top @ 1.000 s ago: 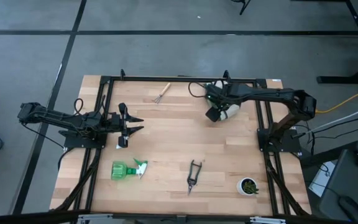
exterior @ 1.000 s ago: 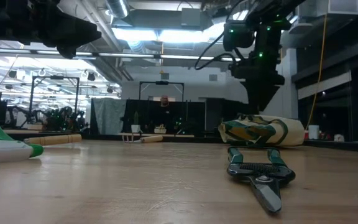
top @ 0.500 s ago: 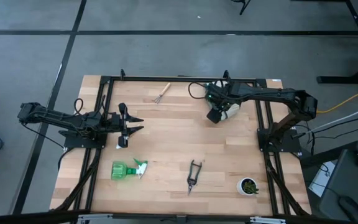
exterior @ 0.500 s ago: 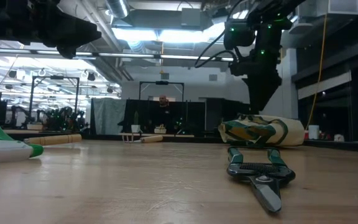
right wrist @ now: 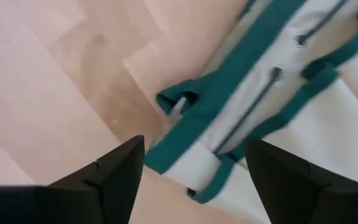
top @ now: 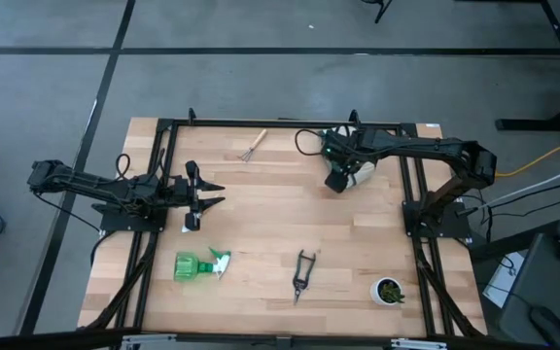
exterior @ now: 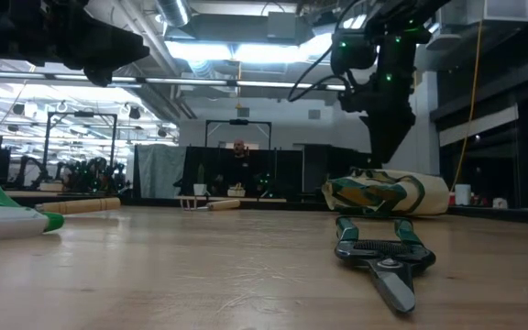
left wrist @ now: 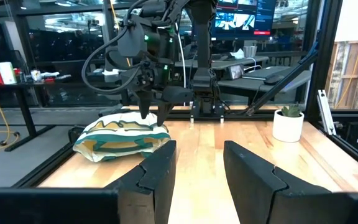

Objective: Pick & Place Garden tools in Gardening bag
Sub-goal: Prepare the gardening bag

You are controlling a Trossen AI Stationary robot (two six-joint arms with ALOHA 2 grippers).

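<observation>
Canvas bag (right wrist: 291,93) — soft cream cloth, teal-green webbing — lies crumpled beneath right gripper (right wrist: 194,165), its fingers spread wide.

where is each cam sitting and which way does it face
High: overhead, straight down; both arms, table.
Low: table height, level across; pruning shears, right gripper above gardening bag.
Left wrist: past left gripper toward the bag.
Right wrist: down past open fingers onto bag.
All show the bag.
</observation>
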